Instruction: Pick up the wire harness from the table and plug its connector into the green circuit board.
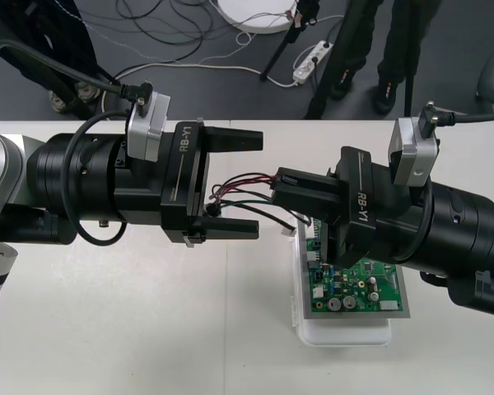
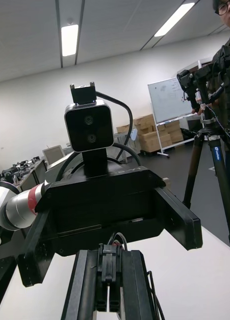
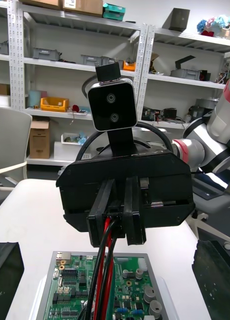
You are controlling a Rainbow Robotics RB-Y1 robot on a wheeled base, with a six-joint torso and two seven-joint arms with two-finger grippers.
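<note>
My right gripper hovers just beyond the far left corner of the green circuit board and is shut on the wire harness. The harness's red, black and green wires trail from those fingers toward my left gripper. That gripper is open, with one finger on each side of the wires. In the left wrist view the right gripper pinches the red and black wires above the board. In the right wrist view my own fingers clamp a dark part of the harness, facing the left gripper's spread fingers.
The board rests on a white base right of the table's middle. Both arms meet above the table's centre, over the board's far end. Bare table lies at the front left. Cables and tripod legs sit on the dark floor beyond the far edge.
</note>
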